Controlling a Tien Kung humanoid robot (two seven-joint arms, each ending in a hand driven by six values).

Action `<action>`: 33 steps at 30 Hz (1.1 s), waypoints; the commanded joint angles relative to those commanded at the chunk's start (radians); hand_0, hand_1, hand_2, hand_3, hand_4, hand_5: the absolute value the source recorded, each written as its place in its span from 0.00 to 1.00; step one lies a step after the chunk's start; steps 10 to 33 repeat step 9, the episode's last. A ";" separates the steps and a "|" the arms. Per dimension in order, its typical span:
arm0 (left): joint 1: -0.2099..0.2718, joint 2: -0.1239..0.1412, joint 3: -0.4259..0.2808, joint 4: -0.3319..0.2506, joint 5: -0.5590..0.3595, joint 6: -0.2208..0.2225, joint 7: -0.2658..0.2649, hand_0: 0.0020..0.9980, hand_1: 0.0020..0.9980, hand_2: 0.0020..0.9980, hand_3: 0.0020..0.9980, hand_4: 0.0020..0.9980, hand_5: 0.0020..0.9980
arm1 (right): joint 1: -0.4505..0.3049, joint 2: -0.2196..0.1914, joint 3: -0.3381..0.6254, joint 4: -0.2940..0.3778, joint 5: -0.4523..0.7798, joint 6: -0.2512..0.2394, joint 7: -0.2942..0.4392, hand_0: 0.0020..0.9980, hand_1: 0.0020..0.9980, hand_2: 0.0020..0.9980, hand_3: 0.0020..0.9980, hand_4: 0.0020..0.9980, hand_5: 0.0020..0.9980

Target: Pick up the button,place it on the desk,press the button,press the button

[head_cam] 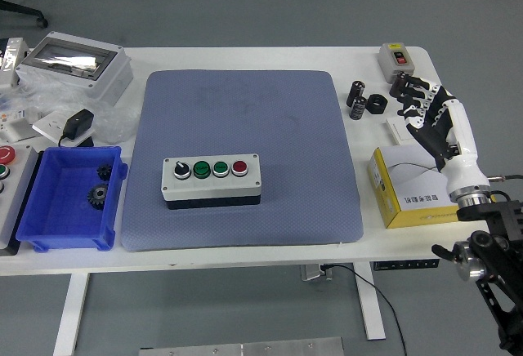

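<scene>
Mat (245,111): centre of table (270,55)
Button box (212,181): on mat, near-left part
Bin (49,221): left of mat, near edge; gears (102,184) inside
Enclosure (75,65): far left corner, behind bin
Adapter (78,122): between enclosure and bin
Carton (413,186): right of mat, near edge
Cylinders (358,99): right of mat, behind carton
Switch box (398,57): far right corner
Right hand (425,111): over right edge, behind carton
</scene>
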 joint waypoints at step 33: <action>0.015 -0.007 0.011 0.009 -0.021 0.007 -0.020 0.66 0.60 0.51 0.59 0.52 0.15 | 0.008 -0.005 0.001 0.005 0.010 -0.002 0.016 0.70 0.70 0.72 0.72 0.56 0.25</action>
